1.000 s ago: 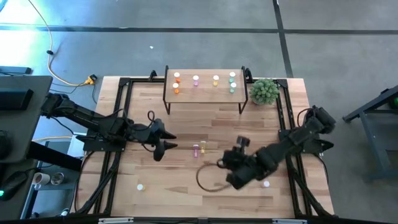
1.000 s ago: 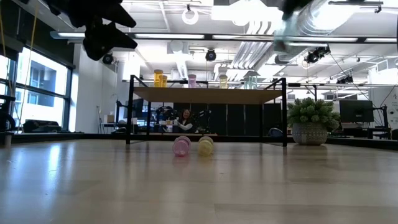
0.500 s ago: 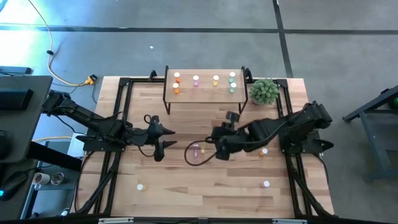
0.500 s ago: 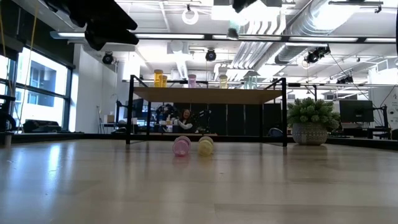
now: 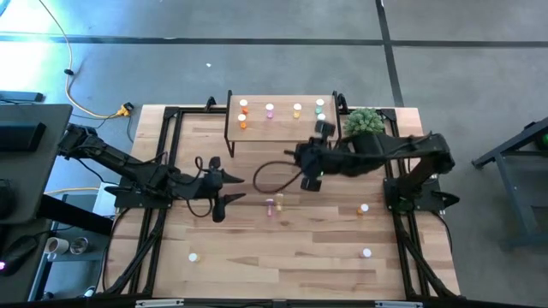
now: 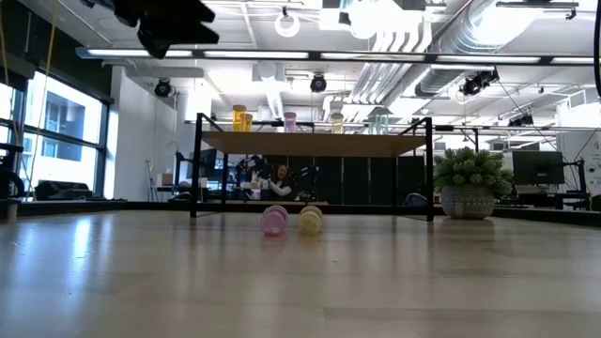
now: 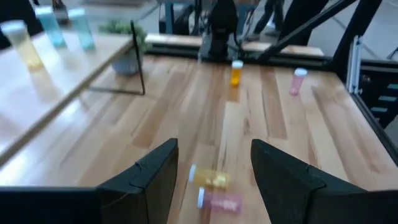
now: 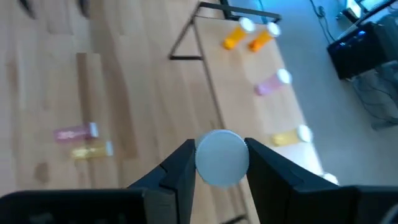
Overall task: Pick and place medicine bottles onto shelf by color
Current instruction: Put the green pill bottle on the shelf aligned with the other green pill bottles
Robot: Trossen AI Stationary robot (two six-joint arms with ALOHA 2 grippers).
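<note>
So the right gripper is up over the middle of the table, just in front of the shelf, and it's clamped on a bottle; from the wrist view you only see the white cap pinched between the two fingers, so I can't tell the body colour.

The left gripper hangs over the left-middle of the table with its fingers spread apart and nothing in them. Just to its right, a pink bottle and a yellow bottle lie on their sides right next to each other on the tabletop. The low view shows them in front of the shelf too, pink left of yellow.

On the shelf there are already bottles standing: two orange ones at the left end, a pink one, a yellow one, and two greenish ones at the right end.

Still loose on the table: an orange bottle on the right, a pink one near the right front, and one at the left front; only a white cap visible on that last one. A small green plant sits at the shelf's right end.
</note>
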